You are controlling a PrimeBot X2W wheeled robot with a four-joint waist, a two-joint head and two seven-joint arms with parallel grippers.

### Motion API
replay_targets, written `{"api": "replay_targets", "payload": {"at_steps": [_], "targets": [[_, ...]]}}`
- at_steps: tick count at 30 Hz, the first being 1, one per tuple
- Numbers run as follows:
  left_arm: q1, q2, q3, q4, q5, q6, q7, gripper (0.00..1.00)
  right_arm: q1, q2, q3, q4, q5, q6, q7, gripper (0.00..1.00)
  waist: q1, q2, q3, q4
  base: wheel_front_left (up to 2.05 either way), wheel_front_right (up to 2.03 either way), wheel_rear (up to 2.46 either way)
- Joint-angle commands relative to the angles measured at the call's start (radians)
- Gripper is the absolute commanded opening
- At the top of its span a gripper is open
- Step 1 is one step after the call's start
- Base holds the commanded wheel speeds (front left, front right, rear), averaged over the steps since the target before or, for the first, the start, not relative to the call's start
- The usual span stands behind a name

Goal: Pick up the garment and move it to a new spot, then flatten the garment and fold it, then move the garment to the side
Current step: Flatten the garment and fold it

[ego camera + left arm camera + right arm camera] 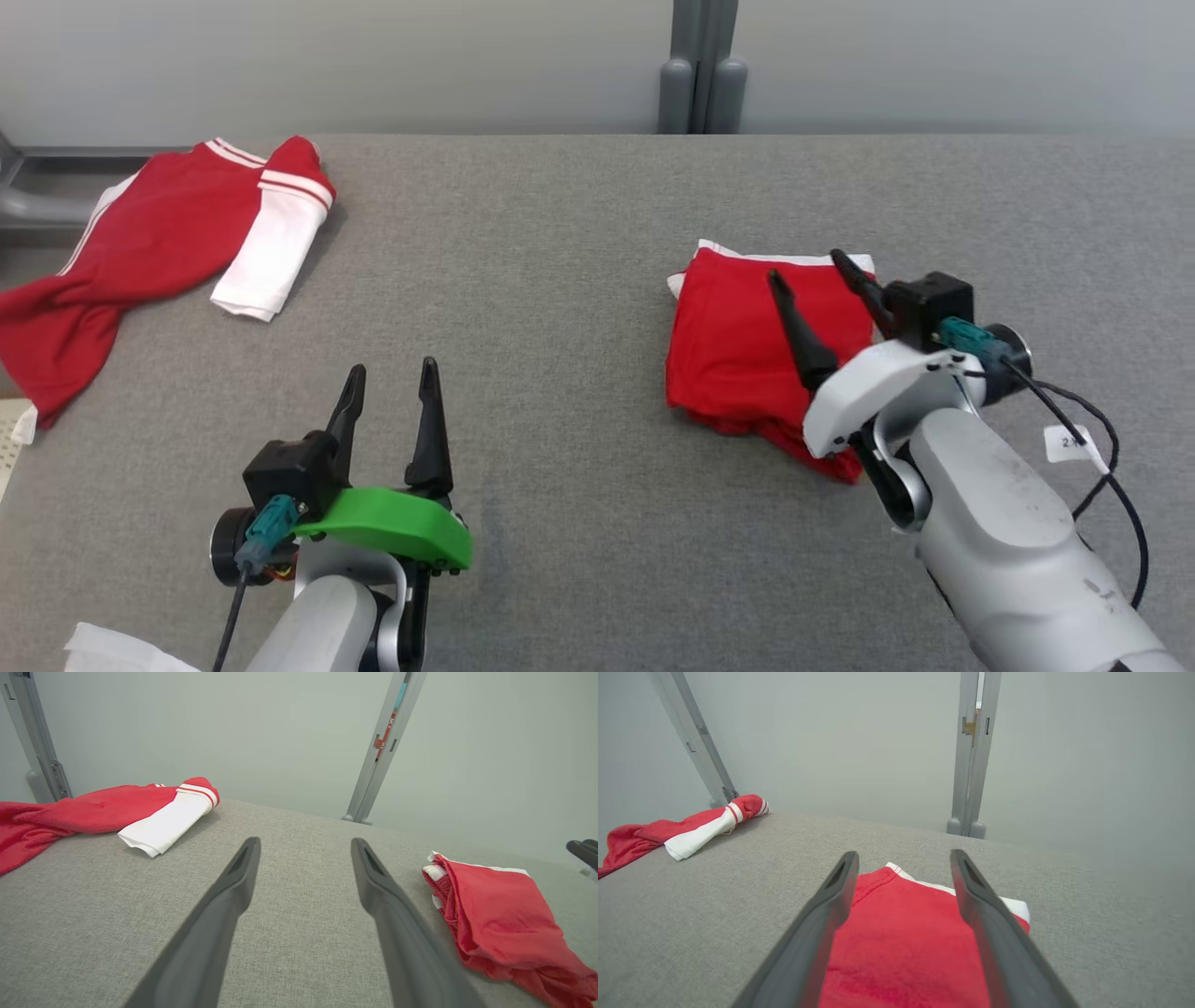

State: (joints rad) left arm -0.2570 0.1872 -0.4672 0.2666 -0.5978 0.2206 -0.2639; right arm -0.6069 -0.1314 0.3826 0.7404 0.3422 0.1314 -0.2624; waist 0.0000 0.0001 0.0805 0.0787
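The garment (728,345) lies folded into a red rectangle with a white edge at its far side, on the right half of the grey table (560,280). My right gripper (805,265) hovers open just above it, with nothing between its fingers; the wrist view has both fingers straddling the red cloth (906,942). My left gripper (392,367) stands open over bare table at the lower left, well apart from the garment (495,919). Between its fingertips (306,842) is only grey fabric.
A loose bundle of red-and-white clothes (168,233) lies at the table's far left corner, partly hanging over the left edge. A grey post (702,75) rises behind the far edge. A white cloth (112,653) peeks in at the bottom left.
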Motion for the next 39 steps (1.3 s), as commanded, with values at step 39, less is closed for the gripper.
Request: {"api": "replay_targets", "payload": {"at_steps": [39], "targets": [[0.161,-0.116,0.165,0.105,0.204,-0.115,-0.001,1.00,0.578,0.080,-0.359,-0.471,-0.151,-0.001,0.025,1.00,0.0000,-0.0001,-0.097,-0.045,0.00,0.00,0.00]]}}
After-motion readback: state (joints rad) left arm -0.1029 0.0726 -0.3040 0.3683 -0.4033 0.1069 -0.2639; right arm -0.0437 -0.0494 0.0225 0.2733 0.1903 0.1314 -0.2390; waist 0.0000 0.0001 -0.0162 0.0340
